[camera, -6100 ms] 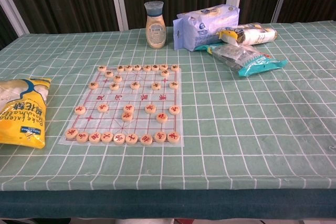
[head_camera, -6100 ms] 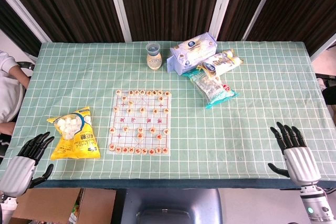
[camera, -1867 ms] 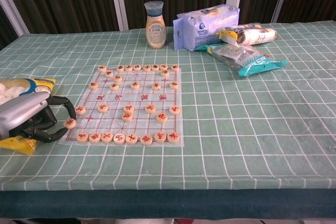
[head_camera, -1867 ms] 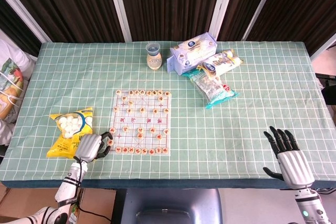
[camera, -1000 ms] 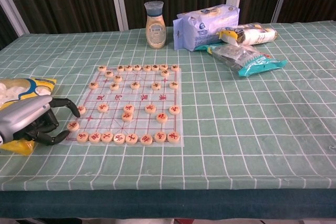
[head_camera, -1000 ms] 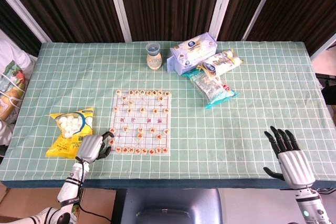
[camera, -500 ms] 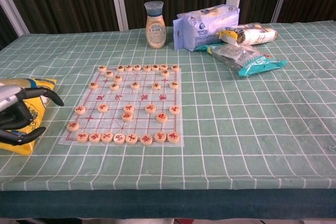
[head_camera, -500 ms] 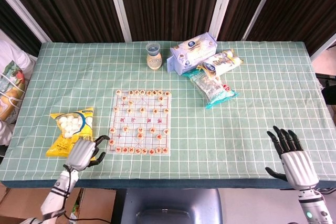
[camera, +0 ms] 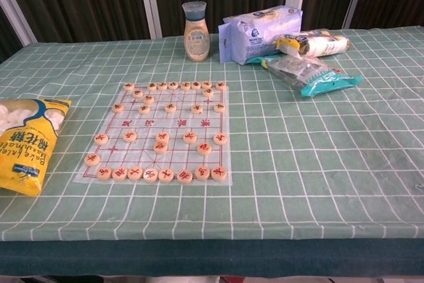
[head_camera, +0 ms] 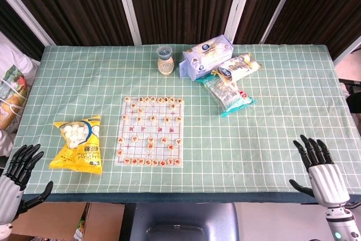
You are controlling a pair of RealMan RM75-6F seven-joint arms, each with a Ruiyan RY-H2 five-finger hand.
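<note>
Head view shows the left hand off the table's near edge at about 8 o'clock from the chess board, fingers spread and holding nothing, with the yellow snack bag the thing nearest to it, apart from it at its 1 o'clock. Right hand sits at the board's 4 o'clock, well apart, fingers likewise spread and empty; the board lies flat with its round pieces on the green checked tablecloth, and neither hand shows in the chest view

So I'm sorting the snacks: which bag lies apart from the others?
The yellow bag of white sweets, alone left of the chess board. The other packs are heaped at the table's far side beside the small bottle.
</note>
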